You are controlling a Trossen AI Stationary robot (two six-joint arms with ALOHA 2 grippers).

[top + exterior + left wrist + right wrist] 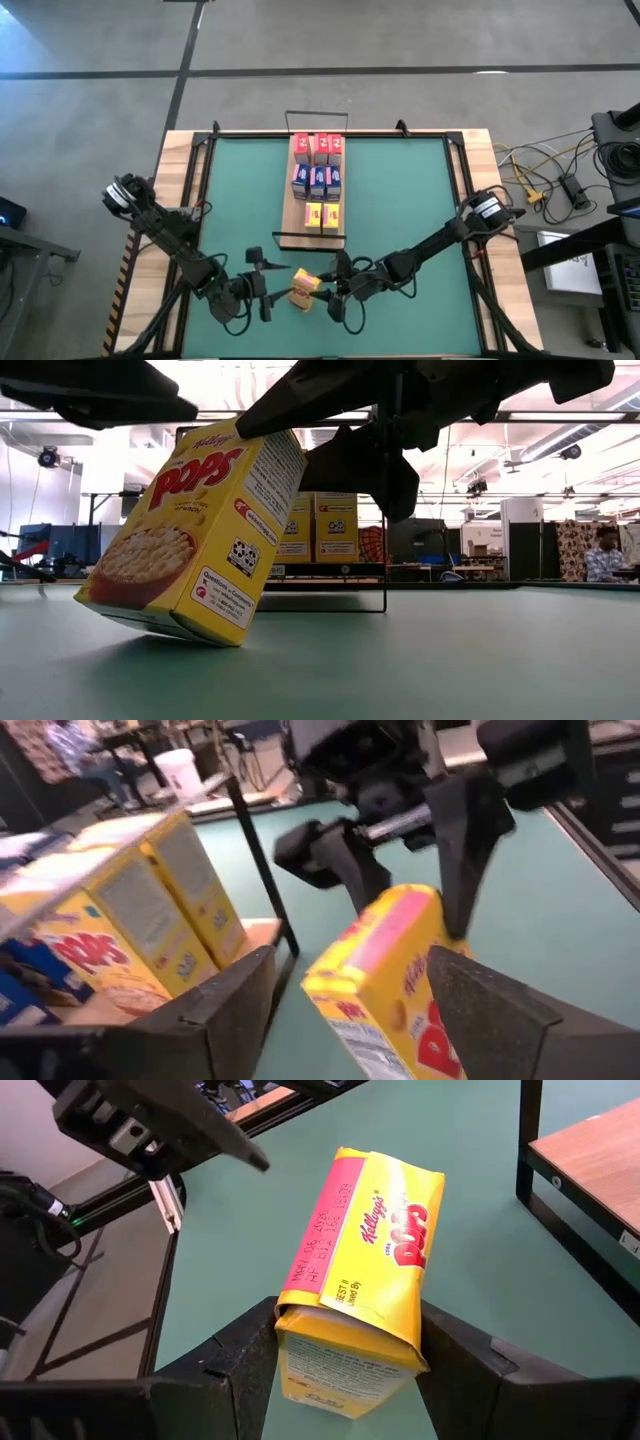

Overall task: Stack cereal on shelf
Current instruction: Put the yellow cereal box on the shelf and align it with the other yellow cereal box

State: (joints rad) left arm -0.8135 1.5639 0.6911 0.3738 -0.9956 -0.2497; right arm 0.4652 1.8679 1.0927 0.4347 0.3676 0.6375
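A yellow cereal box [305,287] hangs tilted near the table's front edge, just ahead of the shelf's near end. My right gripper [345,1360] is shut on it, reaching in from the right. My left gripper [350,995] comes from the left and is open. Its fingers stand on either side of the box, and a gap shows at one finger [235,1005]. The shelf [294,228] is a light-wood board in a black wire frame. On it stand three red boxes [318,148], three blue boxes [317,181] and two yellow boxes [322,215]. My right gripper pinches the yellow box between its two fingers [455,1355], across its thickness, at the top end [350,1315]. The fingers come from the table's right, slanting slightly down. The box leans over, its lower corner [228,642] at or just above the green mat; I cannot tell which.
The shelf's black frame post [386,575] stands close behind the held box. The green mat [420,200] lies bare on both sides of the shelf. Cables and gear [560,185] lie off the table's right side. A person [603,555] sits in the room behind.
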